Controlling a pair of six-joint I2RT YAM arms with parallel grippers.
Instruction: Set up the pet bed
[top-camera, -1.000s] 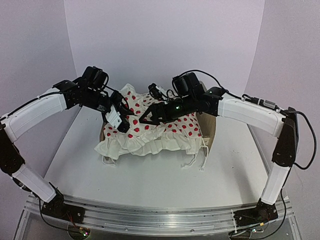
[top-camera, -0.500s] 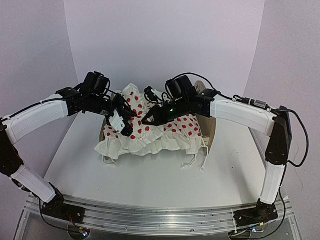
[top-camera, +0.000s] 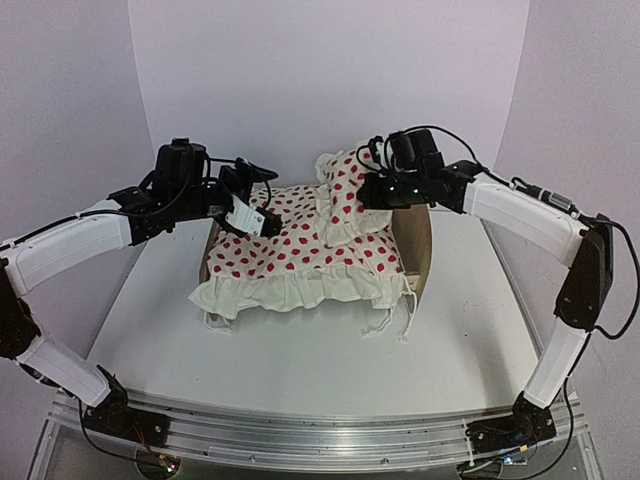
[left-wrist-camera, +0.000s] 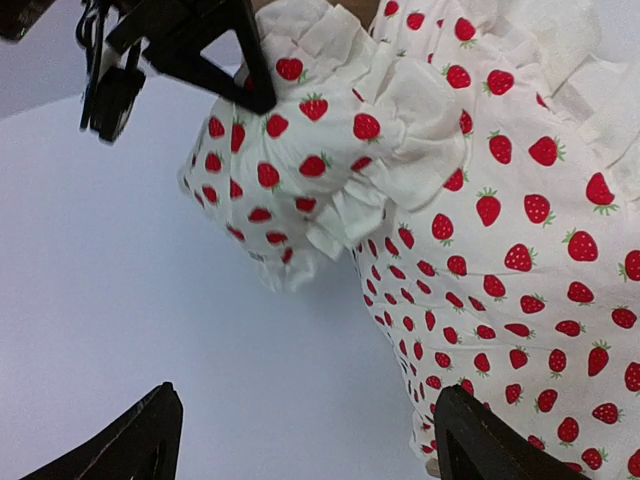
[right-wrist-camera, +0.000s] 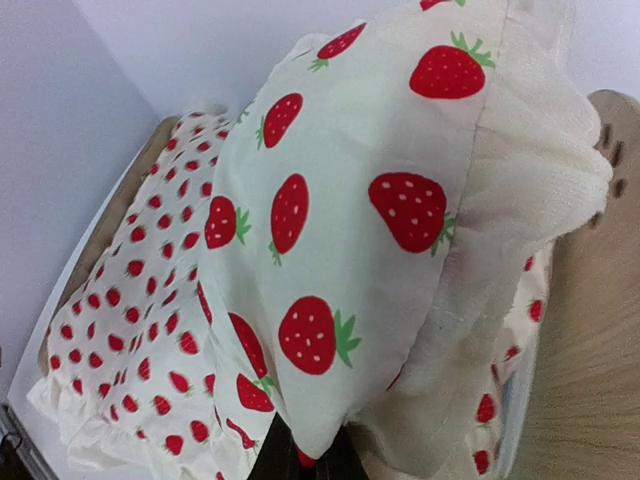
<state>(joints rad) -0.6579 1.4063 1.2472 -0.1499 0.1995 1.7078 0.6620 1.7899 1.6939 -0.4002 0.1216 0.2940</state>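
Observation:
The pet bed is mostly covered; its light-wood headboard (top-camera: 417, 238) (right-wrist-camera: 592, 340) shows at the right. A white blanket with red strawberries (top-camera: 295, 258) (left-wrist-camera: 530, 270) (right-wrist-camera: 120, 270) is spread over it, its ruffle hanging over the front. My right gripper (top-camera: 363, 194) (right-wrist-camera: 310, 464) is shut on a corner of the small strawberry pillow (top-camera: 345, 200) (left-wrist-camera: 330, 140) (right-wrist-camera: 340, 220) and holds it up by the headboard. My left gripper (top-camera: 262, 203) (left-wrist-camera: 310, 450) hangs open over the blanket's back left part, holding nothing. The mattress is hidden.
The bed's low wooden footboard (top-camera: 206, 256) shows at the left end. White tie strings (top-camera: 385, 322) trail from the blanket onto the white table (top-camera: 300, 370). A pale back wall (top-camera: 320, 80) stands close behind the bed.
The left gripper opened and rose a little. The right gripper shut on the pillow and carried it up and right toward the headboard; the blanket now lies flatter.

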